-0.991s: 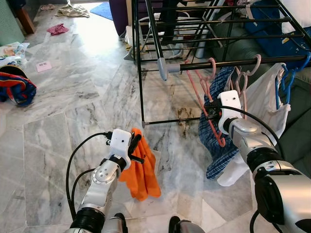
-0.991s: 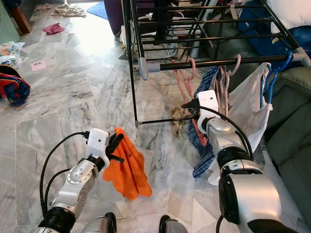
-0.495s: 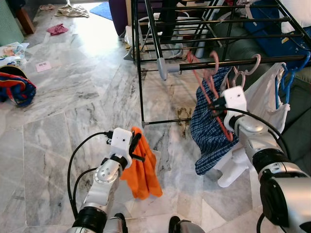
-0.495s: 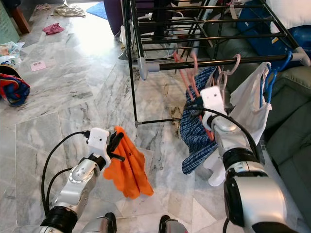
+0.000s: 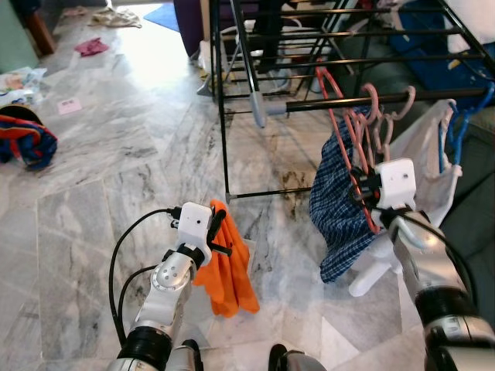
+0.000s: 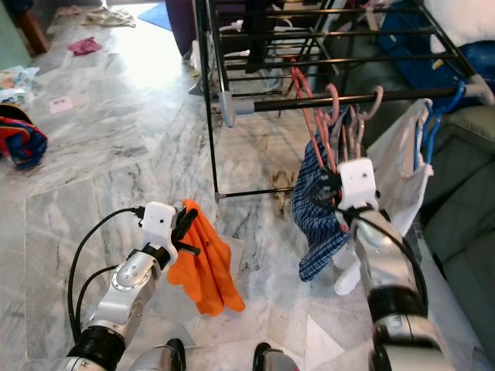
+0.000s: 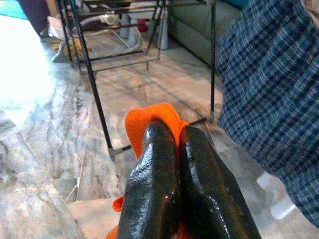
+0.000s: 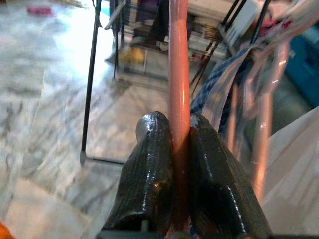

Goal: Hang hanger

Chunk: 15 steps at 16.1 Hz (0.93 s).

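Observation:
My right gripper [image 5: 359, 185] is shut on an empty pink hanger [image 5: 346, 131], next to a blue plaid garment [image 5: 334, 209]. In the right wrist view the fingers [image 8: 149, 169] clamp the hanger's bar [image 8: 178, 74]. The hanger is held up beside the front rail [image 5: 325, 103] of the black drying rack, among other pink hangers [image 5: 385, 116]. I cannot tell whether its hook rests on the rail. My left gripper [image 5: 220, 229] is low at the left, shut on an orange cloth [image 5: 230, 278] that hangs toward the floor. The orange cloth [image 7: 149, 117] also shows between the left fingertips [image 7: 157, 144].
A white garment [image 5: 421, 154] on a blue hanger [image 5: 458, 127] hangs further right on the rail. A dark sofa [image 6: 464, 209] stands at the right. The rack's lower crossbar [image 5: 263, 192] lies near the marble floor. Clothes [image 5: 27, 143] are scattered on the floor at the left.
My right gripper has lifted the hanger up and to the right. The left arm with the orange cloth has hardly moved.

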{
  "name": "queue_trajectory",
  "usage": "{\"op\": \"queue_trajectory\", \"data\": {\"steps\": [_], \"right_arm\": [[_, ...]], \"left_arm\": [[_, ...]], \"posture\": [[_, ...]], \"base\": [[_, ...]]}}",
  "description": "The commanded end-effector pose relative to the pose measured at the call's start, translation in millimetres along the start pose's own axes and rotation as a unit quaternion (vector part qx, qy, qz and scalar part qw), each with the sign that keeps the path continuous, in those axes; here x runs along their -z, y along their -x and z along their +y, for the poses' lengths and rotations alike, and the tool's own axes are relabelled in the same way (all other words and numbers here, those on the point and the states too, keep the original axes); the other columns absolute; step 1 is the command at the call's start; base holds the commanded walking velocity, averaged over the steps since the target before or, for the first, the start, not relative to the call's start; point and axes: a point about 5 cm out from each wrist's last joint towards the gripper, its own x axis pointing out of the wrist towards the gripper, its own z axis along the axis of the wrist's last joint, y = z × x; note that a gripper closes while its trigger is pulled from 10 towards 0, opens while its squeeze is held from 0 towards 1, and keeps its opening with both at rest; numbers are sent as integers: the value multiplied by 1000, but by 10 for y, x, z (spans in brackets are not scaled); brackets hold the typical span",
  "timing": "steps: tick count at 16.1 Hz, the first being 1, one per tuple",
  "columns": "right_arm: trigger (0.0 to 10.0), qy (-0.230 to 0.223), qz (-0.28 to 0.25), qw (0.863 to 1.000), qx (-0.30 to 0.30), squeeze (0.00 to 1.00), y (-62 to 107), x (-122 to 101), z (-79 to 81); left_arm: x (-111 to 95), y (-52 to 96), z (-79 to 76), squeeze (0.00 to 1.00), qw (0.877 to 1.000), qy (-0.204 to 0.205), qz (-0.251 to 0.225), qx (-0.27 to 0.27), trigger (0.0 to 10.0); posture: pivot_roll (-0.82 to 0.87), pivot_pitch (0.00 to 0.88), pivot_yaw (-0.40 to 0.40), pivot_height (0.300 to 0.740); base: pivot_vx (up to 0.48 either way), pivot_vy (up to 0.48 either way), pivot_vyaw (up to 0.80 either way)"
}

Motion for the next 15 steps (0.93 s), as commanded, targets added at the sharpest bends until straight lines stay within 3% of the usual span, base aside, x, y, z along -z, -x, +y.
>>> {"op": "queue_trajectory", "data": {"steps": [1,2,3,8,11,15], "right_arm": [[0,-16,-13,1000,11,0,74,-16,-1],[4627,-26,-6,1000,9,0,198,64,44],[10000,-31,10,999,4,0,305,174,104],[10000,-60,87,993,-54,0,658,568,491],[10000,-45,113,982,-142,0,651,622,760],[10000,-81,122,977,-154,0,534,556,833]], "left_arm": [[-4,-13,-9,0,1000,-5,-1,-1,10000],[4,-15,-25,0,1000,-6,0,0,10000],[24,-6,-49,0,1000,-8,4,3,10000],[3,45,-67,0,1000,-15,3,14,10000],[26,47,71,0,998,-47,26,36,10000],[-21,56,165,0,997,-64,34,19,10000]], "posture": [[-34,182,-14,740],[-43,188,-8,740],[-53,195,-5,740],[-55,235,-12,740],[-30,218,-28,740],[-11,230,-24,740]], "base": [[0,0,0],[0,0,0],[0,0,0],[0,0,0],[0,0,0],[0,0,0]]}}
